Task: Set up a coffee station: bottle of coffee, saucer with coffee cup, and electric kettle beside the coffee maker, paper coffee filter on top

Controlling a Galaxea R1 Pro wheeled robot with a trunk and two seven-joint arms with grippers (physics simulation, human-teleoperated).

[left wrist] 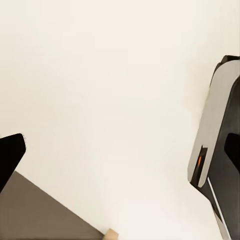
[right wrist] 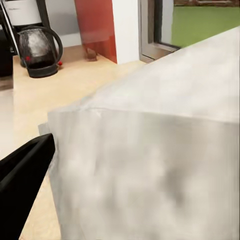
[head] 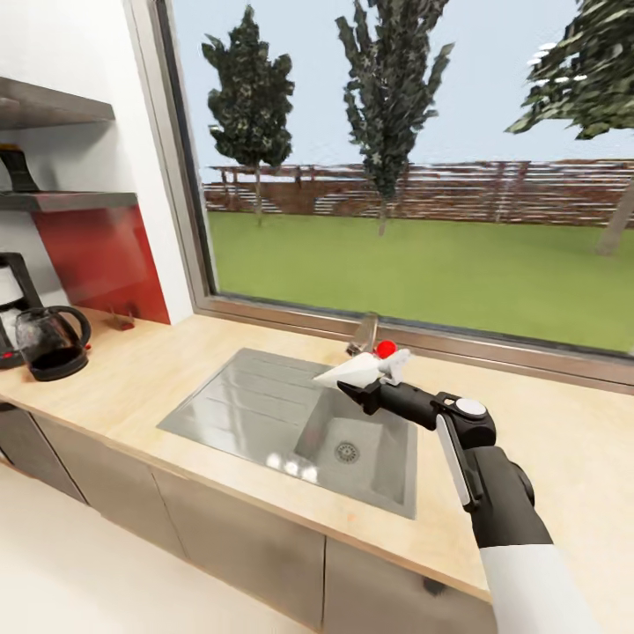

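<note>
The right gripper (head: 363,387) is closed on a paper coffee filter (head: 357,370), held in the air over the sink (head: 255,409) that is set into the countertop (head: 132,387). The filter is white, thin and flattened into a wedge: from the jaws it fans out ahead and upward, its wider edge toward the window (head: 405,167) and the faucet (head: 365,335). A small red ball (head: 385,349) sits just beyond the filter's far edge, by the faucet.

In the right wrist view the paper coffee filter (right wrist: 150,150) spreads out directly ahead of the jaws as a pale, faintly mottled grey-white sheet with a crease running across it; one dark finger (right wrist: 22,185) presses on its near edge.

Well ahead of the jaws and off to the side, past the sink, the electric kettle (head: 51,343) stands upright on the countertop, a dark, glassy body with a black loop handle and a red dot near its base. Just beside it, at the edge of the head view, stands the coffee maker (head: 11,304), dark with a pale body. The kettle (right wrist: 41,50) appears again in the right wrist view, far beyond the filter.

The left wrist view shows pale floor and two dark fingers, wide apart, one at each side edge; the left gripper is open.
</note>
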